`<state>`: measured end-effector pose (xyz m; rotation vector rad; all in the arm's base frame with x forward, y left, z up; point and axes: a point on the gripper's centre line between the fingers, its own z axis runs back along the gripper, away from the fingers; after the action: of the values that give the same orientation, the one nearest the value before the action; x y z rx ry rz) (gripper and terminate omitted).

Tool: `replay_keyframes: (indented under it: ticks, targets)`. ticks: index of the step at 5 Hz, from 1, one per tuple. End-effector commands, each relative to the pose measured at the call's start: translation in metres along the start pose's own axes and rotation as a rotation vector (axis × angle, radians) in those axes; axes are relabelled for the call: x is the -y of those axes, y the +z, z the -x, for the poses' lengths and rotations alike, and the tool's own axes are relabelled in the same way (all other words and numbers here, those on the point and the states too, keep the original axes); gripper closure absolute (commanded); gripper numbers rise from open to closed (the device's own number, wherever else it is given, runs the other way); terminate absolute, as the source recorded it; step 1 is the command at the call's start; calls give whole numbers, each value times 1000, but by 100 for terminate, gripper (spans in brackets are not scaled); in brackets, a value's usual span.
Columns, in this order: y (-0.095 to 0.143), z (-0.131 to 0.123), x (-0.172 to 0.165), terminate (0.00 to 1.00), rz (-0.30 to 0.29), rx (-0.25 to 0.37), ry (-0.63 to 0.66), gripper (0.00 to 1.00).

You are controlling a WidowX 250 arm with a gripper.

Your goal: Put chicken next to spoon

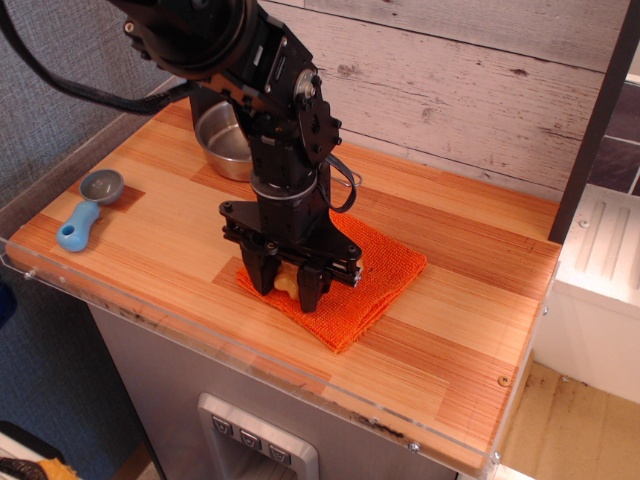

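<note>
Here the chicken (287, 281) sits between the hand's (287, 291) fingers

We see a wooden surface (470, 340) of striped planks, light and reddish by turns, edged along its front and right sides with a clear plastic strip. An orange woven cloth (385, 270) lies on it near the middle, folded and set at an angle to the edges. Toward the back left stands a steel pan (222, 140) with a thin wire handle reaching right along the boards. Behind the surface runs a wall of pale weathered planks (470, 70). A grey textured panel (60, 110) stands at the left. Below the front edge we make out a grey cabinet (180, 380) with a small row of buttons. At the right stands a white unit (600, 300).
</note>
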<state>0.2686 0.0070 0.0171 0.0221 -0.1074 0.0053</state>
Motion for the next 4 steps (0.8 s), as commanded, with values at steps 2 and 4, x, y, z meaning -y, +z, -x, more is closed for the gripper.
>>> replay_keyframes:
  ticks: [2,4]
  targets:
    - [60,-2,-73,0,35,119,151,100]
    - [22,19,-153,0,-13,18,334,100]
